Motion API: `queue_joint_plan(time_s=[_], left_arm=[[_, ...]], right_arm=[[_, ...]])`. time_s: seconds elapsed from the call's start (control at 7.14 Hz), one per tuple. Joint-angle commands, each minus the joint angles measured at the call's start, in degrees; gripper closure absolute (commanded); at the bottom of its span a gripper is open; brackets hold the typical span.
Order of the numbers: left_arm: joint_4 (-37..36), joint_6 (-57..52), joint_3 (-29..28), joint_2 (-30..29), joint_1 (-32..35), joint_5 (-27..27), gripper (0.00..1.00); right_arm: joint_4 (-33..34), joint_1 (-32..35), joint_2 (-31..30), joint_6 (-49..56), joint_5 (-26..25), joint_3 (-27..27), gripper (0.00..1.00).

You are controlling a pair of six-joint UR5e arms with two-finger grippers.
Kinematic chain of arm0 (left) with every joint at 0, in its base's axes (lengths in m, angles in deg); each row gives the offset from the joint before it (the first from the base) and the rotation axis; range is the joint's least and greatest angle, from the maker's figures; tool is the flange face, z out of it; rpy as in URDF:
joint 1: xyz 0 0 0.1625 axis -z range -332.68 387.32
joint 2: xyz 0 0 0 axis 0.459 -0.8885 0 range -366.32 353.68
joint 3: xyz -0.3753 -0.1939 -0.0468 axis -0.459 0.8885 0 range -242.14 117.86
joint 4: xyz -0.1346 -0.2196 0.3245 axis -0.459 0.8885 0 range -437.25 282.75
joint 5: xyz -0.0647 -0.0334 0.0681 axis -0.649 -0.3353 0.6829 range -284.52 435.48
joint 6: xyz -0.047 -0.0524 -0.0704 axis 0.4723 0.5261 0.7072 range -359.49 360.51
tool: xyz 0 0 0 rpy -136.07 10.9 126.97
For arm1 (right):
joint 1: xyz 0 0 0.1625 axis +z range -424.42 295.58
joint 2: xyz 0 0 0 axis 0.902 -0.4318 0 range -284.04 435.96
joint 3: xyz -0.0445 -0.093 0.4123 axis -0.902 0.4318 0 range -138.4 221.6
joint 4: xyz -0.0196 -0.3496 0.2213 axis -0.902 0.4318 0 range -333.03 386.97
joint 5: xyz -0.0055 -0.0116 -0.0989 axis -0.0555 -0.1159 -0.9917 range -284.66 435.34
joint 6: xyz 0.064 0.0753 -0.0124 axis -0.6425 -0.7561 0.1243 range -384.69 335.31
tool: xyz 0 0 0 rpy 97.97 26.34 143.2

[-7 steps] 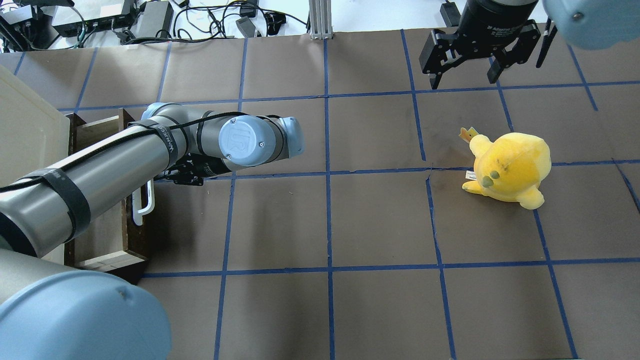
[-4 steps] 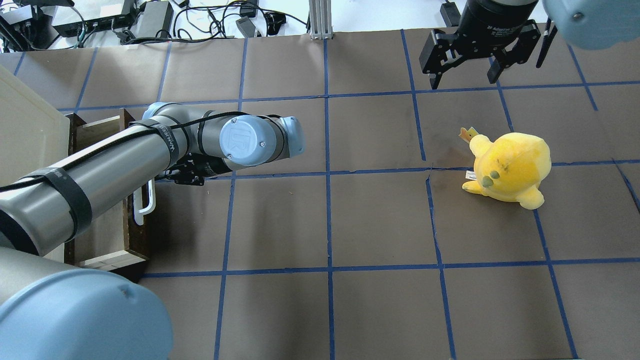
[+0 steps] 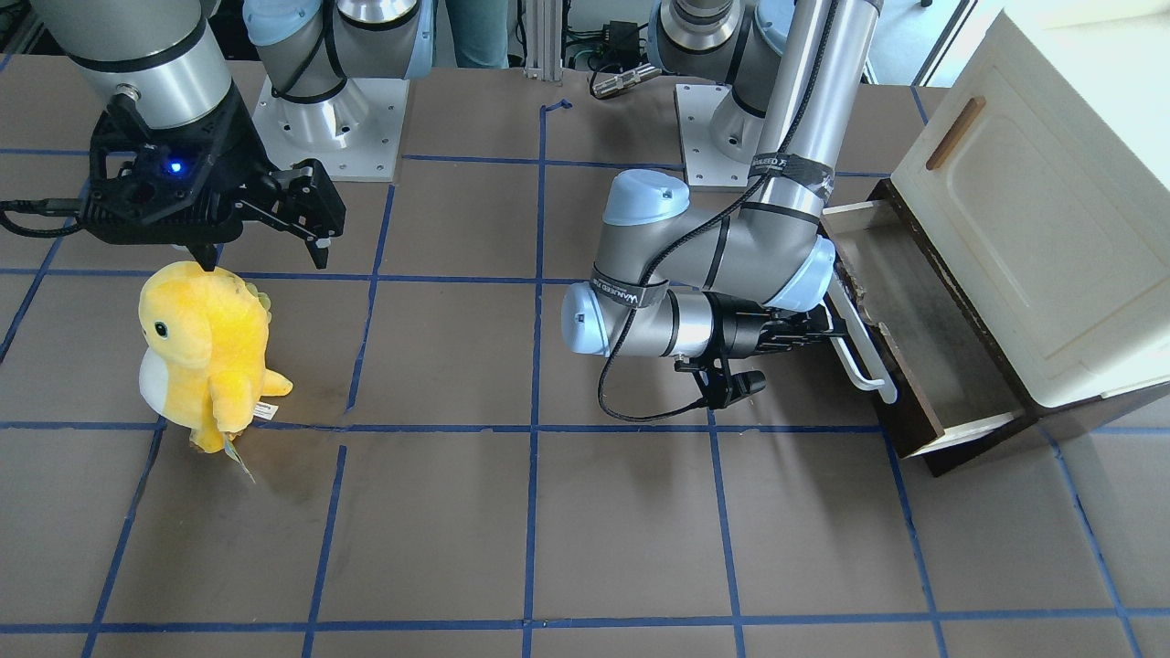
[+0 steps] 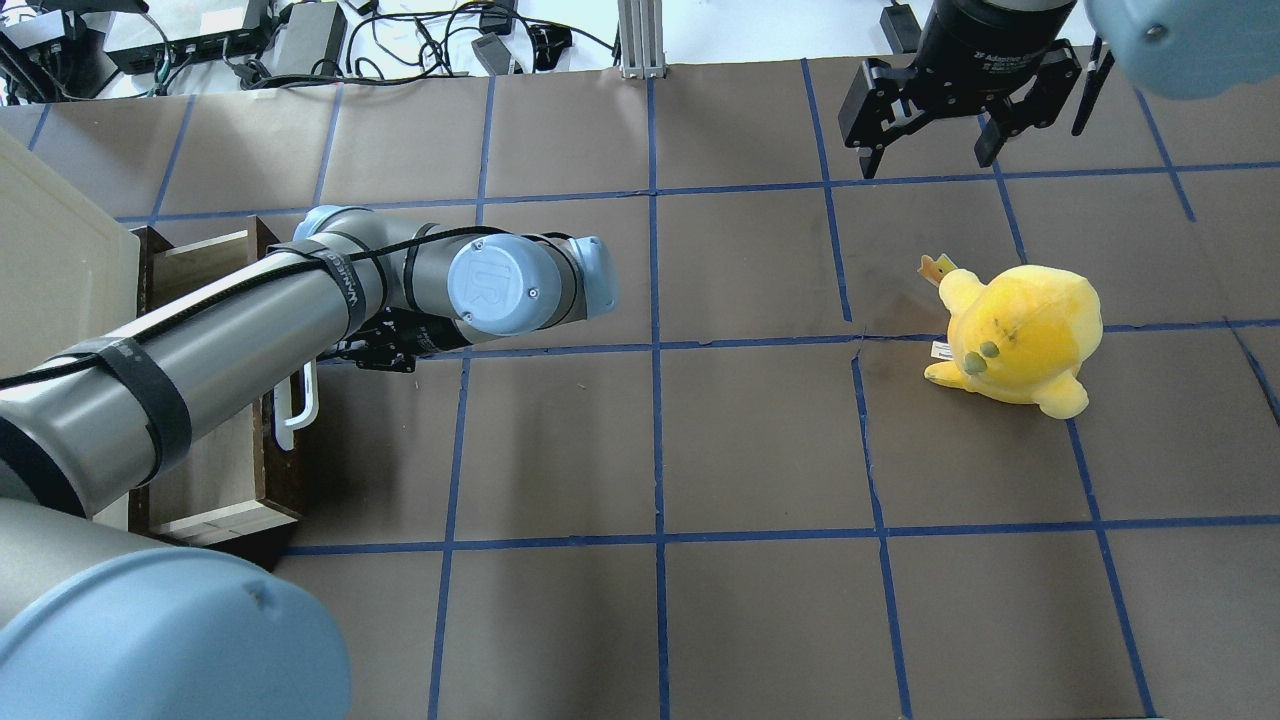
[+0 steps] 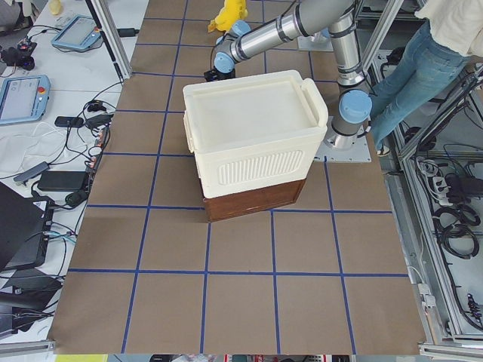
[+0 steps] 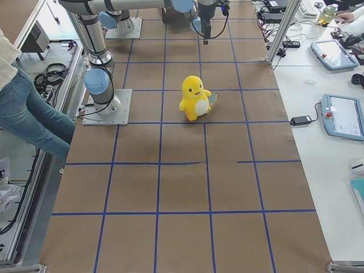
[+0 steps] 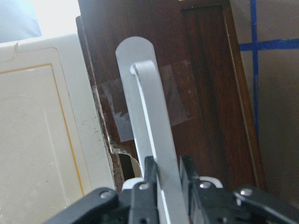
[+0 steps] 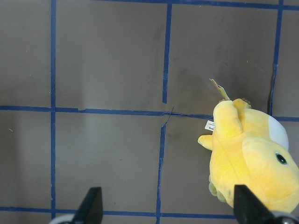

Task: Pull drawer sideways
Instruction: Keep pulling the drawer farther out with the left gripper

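The drawer (image 3: pixel 923 338) has a dark brown front and a long white bar handle (image 3: pixel 861 355). It stands partly out of the base of a cream cabinet (image 3: pixel 1051 228). In the overhead view the drawer (image 4: pixel 215 470) and the handle (image 4: pixel 300 400) are at the left. My left gripper (image 3: pixel 816 331) is shut on the white handle. The left wrist view shows the gripper (image 7: pixel 166 173) with both fingers clamped on the bar (image 7: pixel 149 112). My right gripper (image 4: pixel 928 160) is open and empty, raised above the table far from the drawer; it also shows in the front-facing view (image 3: pixel 265 258).
A yellow plush toy (image 4: pixel 1015 335) stands on the brown paper table on my right side, just below the right gripper; it also shows in the right wrist view (image 8: pixel 252 158). The cream cabinet door has a small brown handle (image 3: pixel 953 133). A person (image 5: pixel 423 60) stands behind the robot's base.
My left arm has moved slightly rightward in the overhead view, and the drawer and its handle have slid a little further out with it. The right arm and plush have not moved.
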Motion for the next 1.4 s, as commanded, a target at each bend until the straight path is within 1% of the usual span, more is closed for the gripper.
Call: queue_joint_plan(time_s=[0.0,0.28,0.42,0.56,0.84,0.98,1.12,1.26], left_arm=[[0.0,0.0,0.0,0.1,0.8,0.1,0.89],[0.0,-0.1,-0.1,0.1,1.4,0.2,0.89],[-0.1,-0.2,-0.1,0.1,1.4,0.4,0.86],[-0.2,-0.2,-0.1,0.3,1.4,0.4,0.01],[-0.4,0.3,-0.1,1.0,1.4,0.0,0.0],[-2.9,0.3,-0.2,2.2,1.4,-2.1,0.0],[-7.4,-3.1,-0.9,3.6,1.4,-6.9,0.0],[-14.3,-12.0,-2.3,5.4,1.5,-13.8,0.0]], right_arm=[[0.0,0.0,0.0,0.0,-0.1,0.0,0.0],[0.0,0.0,0.0,0.0,0.0,0.0,0.0],[0.0,0.0,0.0,0.0,0.0,0.0,0.0],[0.0,0.0,0.0,0.0,0.0,0.0,0.0],[0.0,0.0,0.0,0.0,0.0,0.0,0.0],[0.0,0.0,0.0,0.0,0.0,0.0,0.0],[0.0,0.0,0.0,0.0,0.0,0.0,0.0],[0.0,0.0,0.0,0.0,0.0,0.0,0.0]])
